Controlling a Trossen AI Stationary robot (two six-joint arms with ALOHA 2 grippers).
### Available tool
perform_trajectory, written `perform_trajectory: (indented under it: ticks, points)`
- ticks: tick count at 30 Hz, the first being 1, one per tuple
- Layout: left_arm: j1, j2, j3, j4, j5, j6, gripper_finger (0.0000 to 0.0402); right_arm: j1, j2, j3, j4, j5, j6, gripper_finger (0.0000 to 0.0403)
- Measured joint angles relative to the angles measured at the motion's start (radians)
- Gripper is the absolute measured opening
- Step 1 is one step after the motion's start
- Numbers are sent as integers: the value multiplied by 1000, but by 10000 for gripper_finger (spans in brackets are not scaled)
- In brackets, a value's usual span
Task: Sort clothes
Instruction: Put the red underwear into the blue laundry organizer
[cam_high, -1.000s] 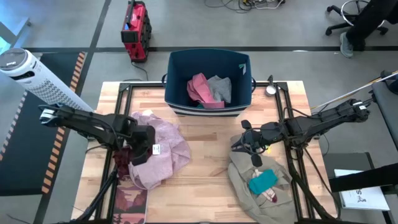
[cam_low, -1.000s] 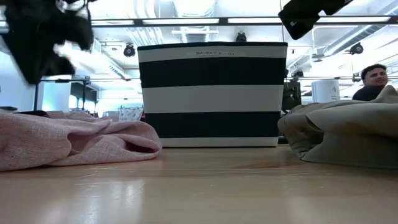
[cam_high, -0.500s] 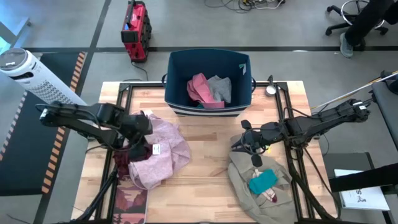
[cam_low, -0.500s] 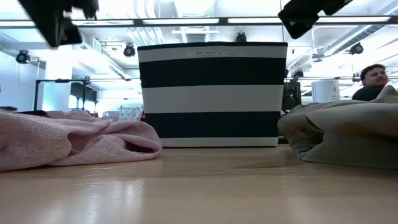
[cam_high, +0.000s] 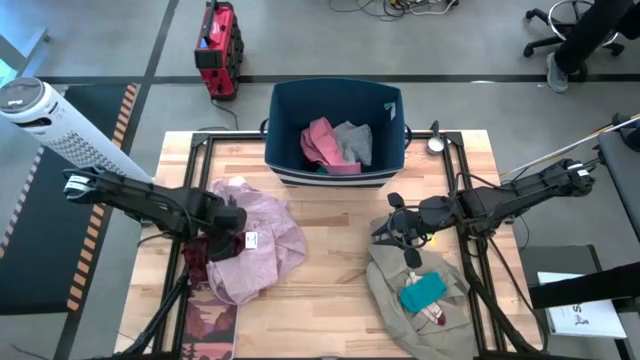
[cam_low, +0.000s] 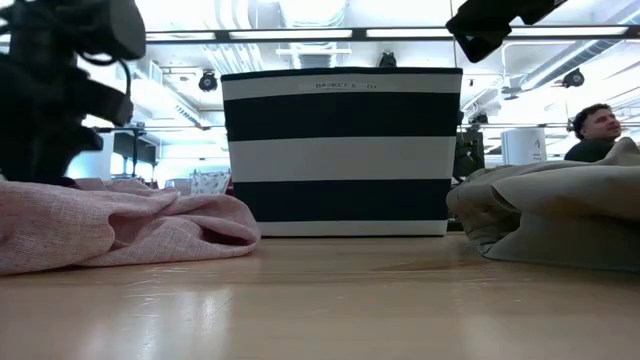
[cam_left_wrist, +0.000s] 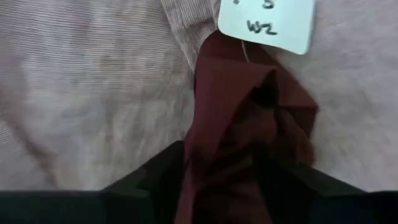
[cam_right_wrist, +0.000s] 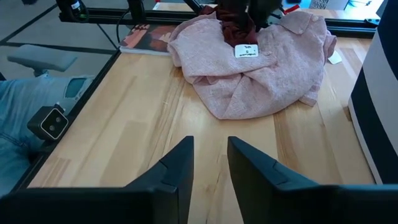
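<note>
Your left gripper (cam_high: 222, 243) has dropped back onto the pile since half a second ago, when it was raised over the lilac-pink garment (cam_high: 262, 238); its fingers are now parted around the maroon garment (cam_left_wrist: 245, 134) (a white tag (cam_left_wrist: 266, 23) lies just beside it). Your right gripper (cam_high: 388, 230) hasn't moved, jaws narrowly parted above the beige-khaki garment (cam_high: 390, 280). Count three pieces in the navy bin (cam_high: 283, 120): one coral pink (cam_high: 322, 142), one grey (cam_high: 353, 141), one teal. One teal piece (cam_high: 422, 291) sits on the beige.
</note>
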Motion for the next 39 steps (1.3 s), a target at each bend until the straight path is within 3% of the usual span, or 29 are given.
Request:
perform_trajectory:
  ticks: [4, 7, 10, 16, 19, 26, 39]
  points:
    - [0, 4, -66, 100, 41, 6, 224, 0, 0, 0, 0, 0, 0, 72]
    - [0, 5, -94, 125, 59, -18, 223, 0, 0, 0, 0, 0, 0, 64]
    - [0, 12, -96, 108, 68, -53, 181, 0, 0, 0, 1, 0, 0, 57]
    - [0, 18, -56, 101, 106, -84, 21, 0, 0, 0, 1, 0, -9, 48]
    - [0, 18, -19, 101, 106, -116, 12, 0, 0, 0, 1, 0, -18, 51]
    - [0, 13, 166, 141, 64, -136, 2, 0, 0, 0, 1, 0, -20, 64]
    - [29, 32, 642, 135, -284, 105, 0, 0, 0, 0, 1, 0, -46, 49]
